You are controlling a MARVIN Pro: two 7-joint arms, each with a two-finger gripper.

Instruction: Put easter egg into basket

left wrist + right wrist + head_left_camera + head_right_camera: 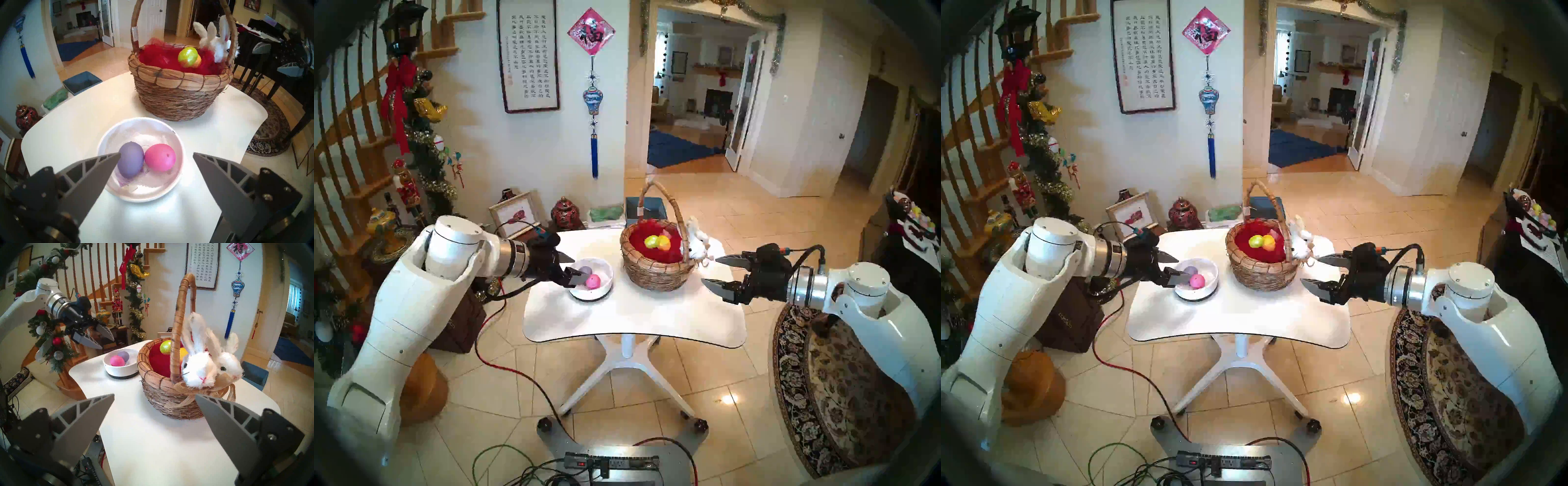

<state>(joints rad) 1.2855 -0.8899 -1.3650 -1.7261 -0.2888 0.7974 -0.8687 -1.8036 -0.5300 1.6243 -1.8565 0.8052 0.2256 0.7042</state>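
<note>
The wicker basket [656,271] with red lining and two white plush bunnies [697,244] stands on the white table [636,319]. A yellow-green egg [651,241] and an orange egg [664,243] lie in it. To its left, a low white bowl [606,285] holds a purple egg [130,161] and a pink egg [159,157]. My left gripper [570,268] is open and empty, just above the bowl's left rim; in the left wrist view [156,153] its jaws stand wide before both eggs. My right gripper [712,271] is open and empty, right of the basket.
A dark-rimmed container of pastel eggs [914,220] sits at the far right. A patterned round rug [823,390] lies under my right arm. A blue box [648,207] stands behind the table. A power strip and cables [609,463] lie on the floor in front.
</note>
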